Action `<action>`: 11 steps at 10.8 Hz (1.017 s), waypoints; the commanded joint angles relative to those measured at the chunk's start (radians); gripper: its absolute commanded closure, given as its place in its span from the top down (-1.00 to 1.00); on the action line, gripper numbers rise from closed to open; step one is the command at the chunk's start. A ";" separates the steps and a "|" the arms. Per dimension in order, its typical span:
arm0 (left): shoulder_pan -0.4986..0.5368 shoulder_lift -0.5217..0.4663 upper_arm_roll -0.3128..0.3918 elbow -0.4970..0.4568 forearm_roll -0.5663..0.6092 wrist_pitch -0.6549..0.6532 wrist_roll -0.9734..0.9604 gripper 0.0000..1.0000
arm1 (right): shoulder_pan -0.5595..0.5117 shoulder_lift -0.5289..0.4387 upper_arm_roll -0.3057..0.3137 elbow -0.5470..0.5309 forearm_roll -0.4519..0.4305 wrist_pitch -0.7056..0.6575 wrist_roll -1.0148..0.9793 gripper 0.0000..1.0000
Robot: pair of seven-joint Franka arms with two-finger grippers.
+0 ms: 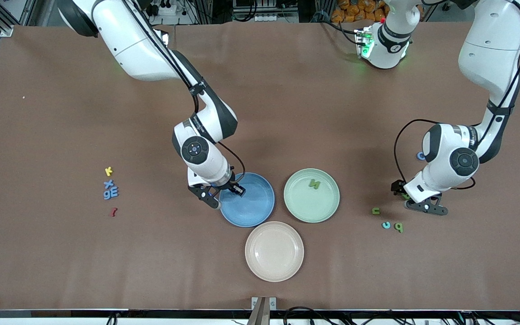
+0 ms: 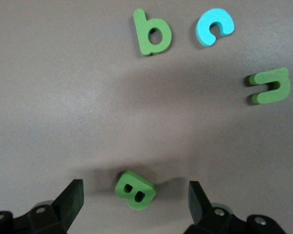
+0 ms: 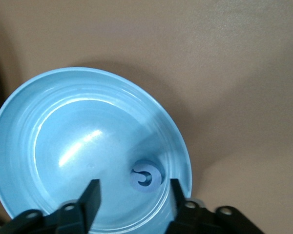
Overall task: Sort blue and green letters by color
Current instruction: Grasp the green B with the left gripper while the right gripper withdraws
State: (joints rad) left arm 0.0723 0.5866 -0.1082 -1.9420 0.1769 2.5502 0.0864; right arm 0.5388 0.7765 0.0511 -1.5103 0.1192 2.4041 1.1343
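Letters (image 1: 110, 189) x, g, E wait by the yellow k; our right gripper (image 1: 227, 195) hangs open over the blue plate (image 1: 260, 212), a blue letter (image 3: 146, 176) lying inside; N (image 1: 315, 183) sits on the green plate (image 1: 296, 203); left gripper (image 1: 405, 197) open, straddling the green B (image 2: 135, 189)

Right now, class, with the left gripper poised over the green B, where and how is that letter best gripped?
Probably straight down from above: the green B lies flat on the table between the left gripper's open fingers. Close on its two outer edges, since it is thin and offers no handle; neighbouring letters lie well apart.
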 commanded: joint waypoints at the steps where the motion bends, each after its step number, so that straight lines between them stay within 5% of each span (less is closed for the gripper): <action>1: 0.021 0.012 -0.022 -0.017 0.010 0.045 -0.002 0.27 | -0.008 0.004 -0.010 0.035 -0.019 -0.014 -0.039 1.00; 4: 0.021 0.015 -0.022 -0.020 -0.005 0.047 -0.004 -0.14 | -0.106 -0.016 -0.013 0.018 -0.099 -0.104 -0.235 1.00; 7: 0.021 0.016 -0.021 -0.018 -0.005 0.047 -0.004 -0.29 | -0.164 -0.069 -0.062 -0.053 -0.288 -0.135 -0.358 1.00; 11: 0.011 -0.007 -0.022 0.000 -0.013 0.035 -0.010 -0.45 | -0.305 -0.166 -0.059 -0.216 -0.283 -0.048 -0.635 1.00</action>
State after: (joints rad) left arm 0.0835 0.5921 -0.1207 -1.9455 0.1758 2.5763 0.0850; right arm 0.3015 0.7132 -0.0223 -1.5618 -0.1421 2.2800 0.6153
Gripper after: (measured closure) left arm 0.626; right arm 0.000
